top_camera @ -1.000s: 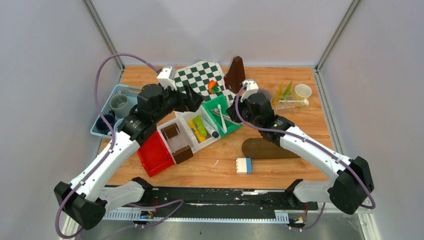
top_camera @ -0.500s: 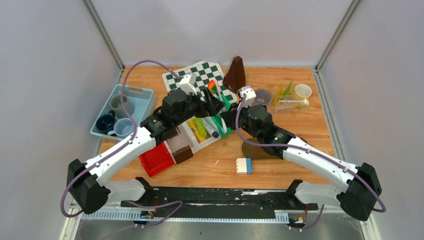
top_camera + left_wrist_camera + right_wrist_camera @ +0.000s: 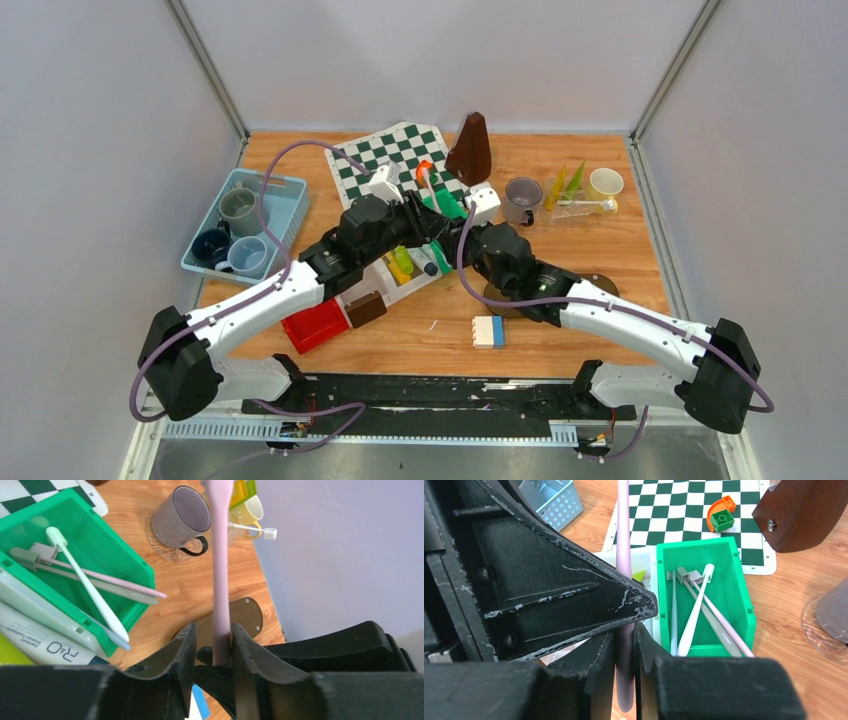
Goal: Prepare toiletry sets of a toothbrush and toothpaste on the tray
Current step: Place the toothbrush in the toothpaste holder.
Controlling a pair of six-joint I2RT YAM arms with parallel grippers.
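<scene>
Left wrist shows green bin (image 3: 107, 547) holding toothbrushes (image 3: 86, 579).

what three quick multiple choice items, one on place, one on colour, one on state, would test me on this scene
1. The orange piece lies on: A the chessboard mat; B a shelf; C a plate.
2. The bin holding loose toothbrushes is: A red; B white; C green.
3. The pink toothbrush is: A in a mug; B gripped by the right gripper; C lying flat.
Key: 1 A, checks surround it; 2 C, its walls are green; 3 B, it sits between the fingers of the right gripper.
</scene>
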